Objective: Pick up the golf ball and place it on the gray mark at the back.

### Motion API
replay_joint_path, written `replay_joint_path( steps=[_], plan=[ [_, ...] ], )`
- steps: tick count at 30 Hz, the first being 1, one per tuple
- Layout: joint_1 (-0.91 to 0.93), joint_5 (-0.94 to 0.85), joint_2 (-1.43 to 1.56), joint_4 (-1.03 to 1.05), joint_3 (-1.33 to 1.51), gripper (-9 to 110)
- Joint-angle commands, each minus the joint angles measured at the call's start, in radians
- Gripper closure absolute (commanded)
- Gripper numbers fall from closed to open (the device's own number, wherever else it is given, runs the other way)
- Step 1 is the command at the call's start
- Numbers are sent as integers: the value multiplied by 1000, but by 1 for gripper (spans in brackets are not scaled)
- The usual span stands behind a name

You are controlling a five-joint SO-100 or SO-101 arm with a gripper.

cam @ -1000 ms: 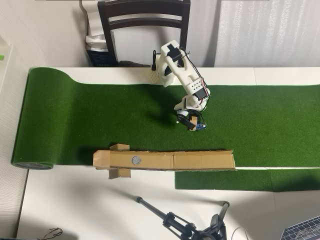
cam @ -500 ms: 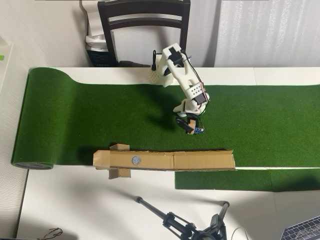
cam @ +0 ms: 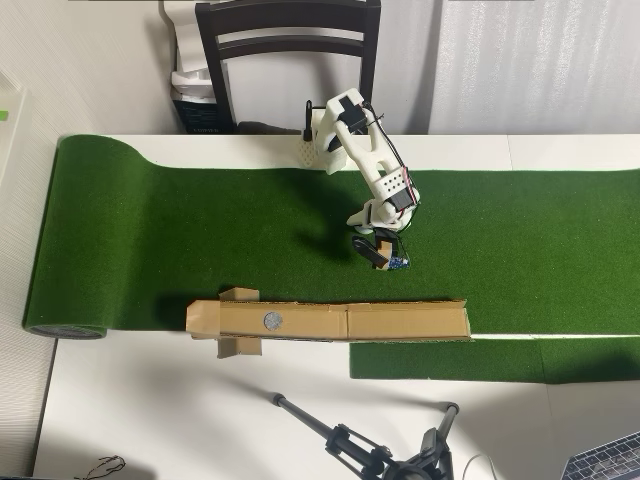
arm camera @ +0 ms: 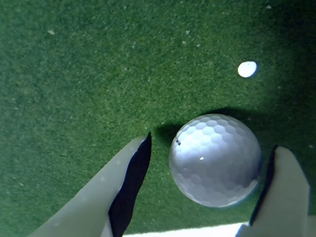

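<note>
With the jaws spread wide around the ball [arm camera: 215, 159] on the turf [arm camera: 74, 74], clear of both fingers [arm camera: 101, 197], an off-centre close could nudge it rolling away, further from the mark [cam: 271, 320]

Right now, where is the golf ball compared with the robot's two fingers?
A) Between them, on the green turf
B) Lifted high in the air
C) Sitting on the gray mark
A: in the wrist view the golf ball rests on the turf, one finger on each side.
</note>
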Motion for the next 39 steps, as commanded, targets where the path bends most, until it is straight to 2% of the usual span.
replay_joint_path(
  steps=[1,25,31,39],
  plan=[
    [11,-2,12,6,-81,69],
    [12,-3,9,14,-101,71],
    [12,-3,9,14,-101,76],
    [14,-3,9,14,-101,77]
  ],
)
